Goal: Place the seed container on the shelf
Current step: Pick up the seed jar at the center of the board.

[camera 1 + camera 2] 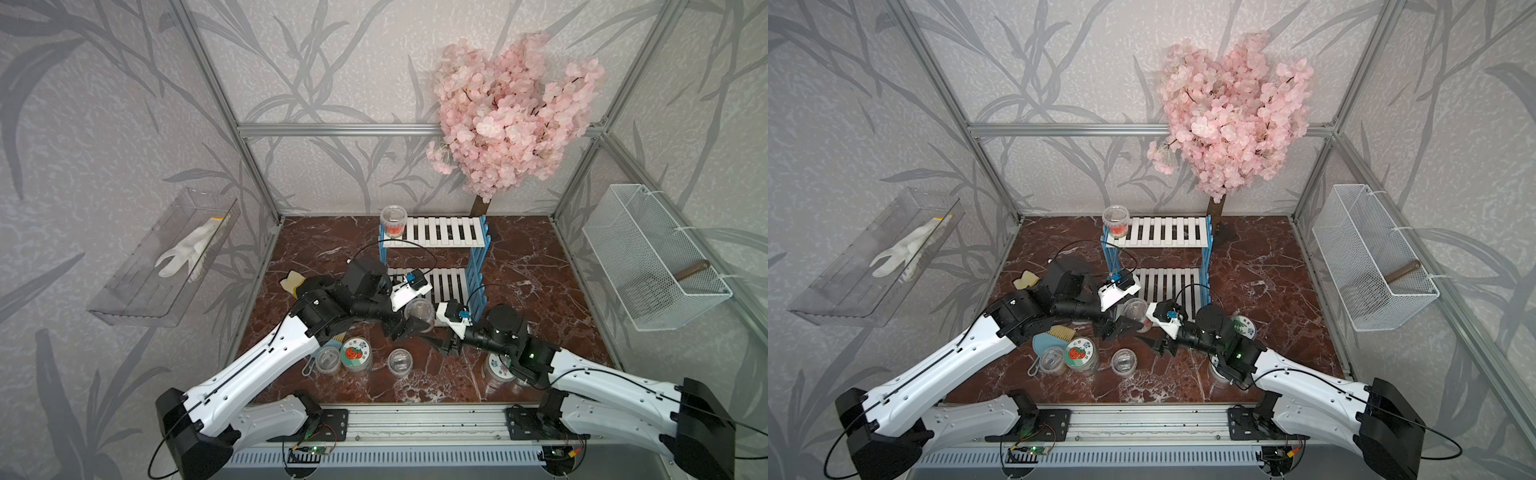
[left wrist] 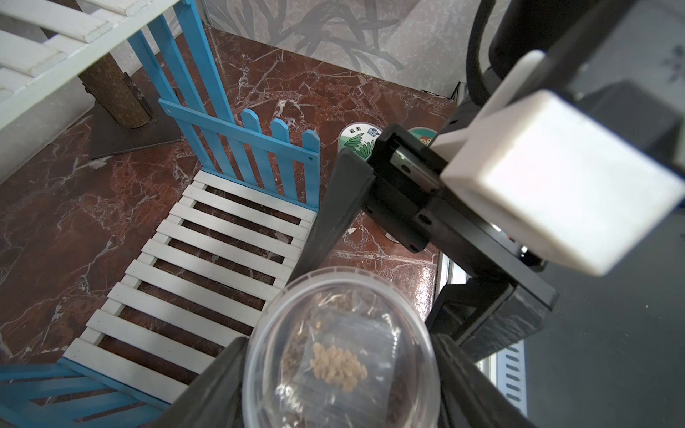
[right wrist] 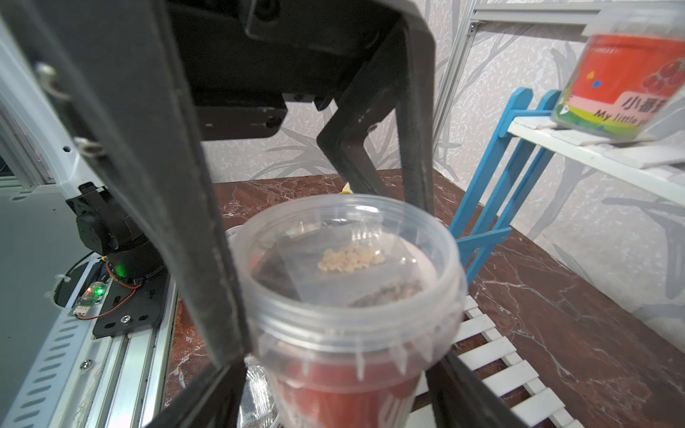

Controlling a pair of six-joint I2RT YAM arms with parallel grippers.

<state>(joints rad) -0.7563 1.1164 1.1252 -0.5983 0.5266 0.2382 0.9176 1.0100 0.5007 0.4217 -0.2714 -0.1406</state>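
Note:
The seed container [image 1: 419, 309] [image 1: 1136, 309] is a clear cup with a red label, pale seeds showing under its lid [image 2: 341, 352] [image 3: 352, 259]. It hangs just off the near left corner of the shelf's lower board [image 1: 451, 286]. My left gripper [image 1: 415, 321] [image 2: 339, 344] is shut on it, one finger pressed to each side of the lid. My right gripper [image 1: 430, 332] [image 3: 333, 370] stands open with the cup's body between its jaws, a narrow gap on each side. The shelf [image 1: 1167, 232] has blue side frames and white slats.
A second red-labelled cup [image 1: 393, 220] stands at the left end of the top board. Several small jars [image 1: 357, 353] sit on the marble near the front, another jar [image 1: 496, 368] under the right arm. Pink tree [image 1: 511, 124] behind, clear wall tray [image 1: 166, 257] left, wire basket [image 1: 652, 257] right.

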